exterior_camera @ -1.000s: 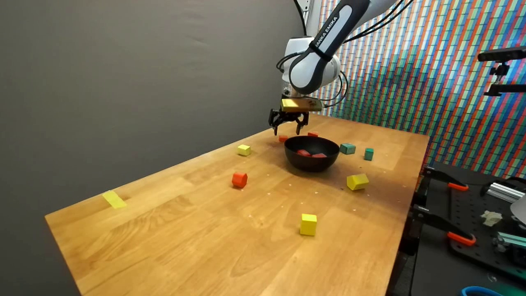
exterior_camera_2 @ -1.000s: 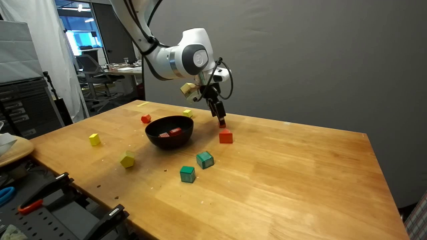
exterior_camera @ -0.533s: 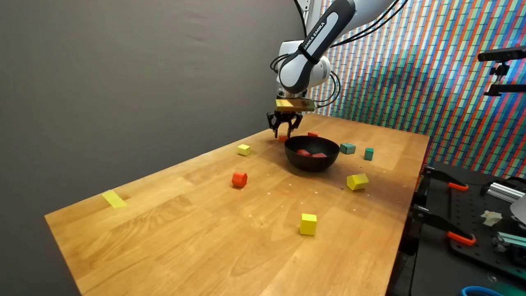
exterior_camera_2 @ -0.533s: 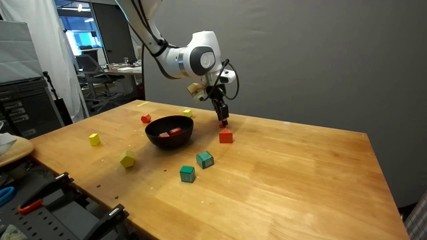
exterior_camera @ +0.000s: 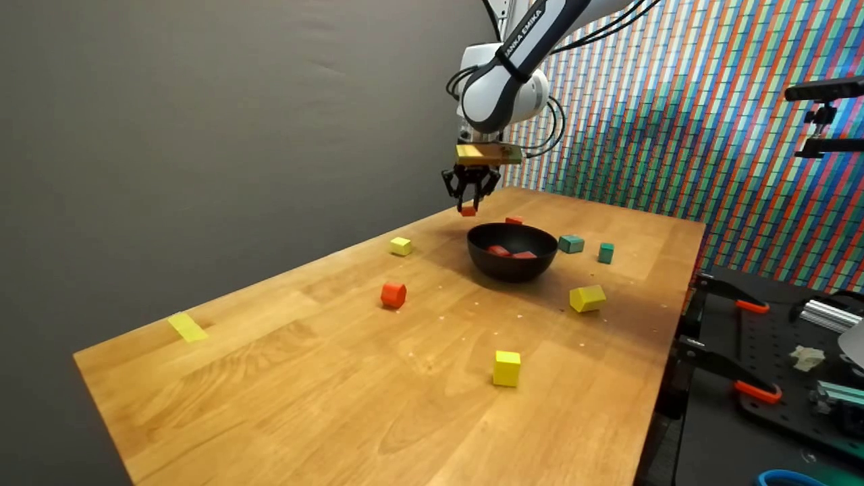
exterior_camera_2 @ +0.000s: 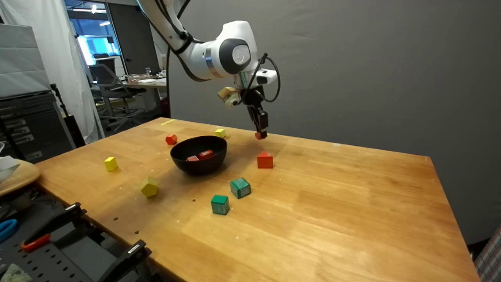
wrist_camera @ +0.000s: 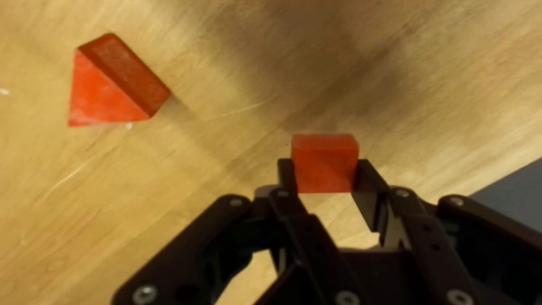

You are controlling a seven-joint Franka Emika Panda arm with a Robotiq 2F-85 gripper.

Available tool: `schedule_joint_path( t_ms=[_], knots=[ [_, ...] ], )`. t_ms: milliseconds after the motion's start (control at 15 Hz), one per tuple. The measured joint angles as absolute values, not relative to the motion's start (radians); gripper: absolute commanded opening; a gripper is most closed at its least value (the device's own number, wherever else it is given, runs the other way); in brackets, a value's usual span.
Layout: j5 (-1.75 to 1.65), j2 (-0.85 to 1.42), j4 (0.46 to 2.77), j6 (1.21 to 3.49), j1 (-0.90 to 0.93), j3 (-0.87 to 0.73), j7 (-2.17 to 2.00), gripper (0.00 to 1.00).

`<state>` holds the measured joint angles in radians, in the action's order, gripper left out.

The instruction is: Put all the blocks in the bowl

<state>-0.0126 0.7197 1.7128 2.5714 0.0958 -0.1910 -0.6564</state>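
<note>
bowl (exterior_camera_2: 197,168) lies left of and nearer than the gripper (exterior_camera_2: 261,134), clamped on a red block (wrist_camera: 325,165), in an exterior view.

Your bench (exterior_camera: 283,391) is smooth wood with a soft gloss and visible grain. The bowl (exterior_camera_2: 200,167) is smooth, black and low in sheen. In the wrist view, the red block (wrist_camera: 325,169) pinched in your jaws has smooth, flat faces; the red wedge (wrist_camera: 116,87) is chalky in patches. Whether wood or plastic is unclear. Your jaws are dull black, with shiny metal screws (wrist_camera: 144,294). Your arm (exterior_camera_2: 197,60) has a smooth white shell. The backdrop (exterior_camera_2: 372,78) is matt grey.
</note>
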Motion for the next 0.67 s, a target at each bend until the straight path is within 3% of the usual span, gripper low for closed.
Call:
schedule_joint_path(
  t_ms=[333,667],
  knots=[
    [-0.128,0.468,1.918,2.575,0.178,-0.229,-0.642,0.13],
    [0.071,0.286,2.169,2.509,0.134,-0.072,-0.498,0.13]
  ],
)
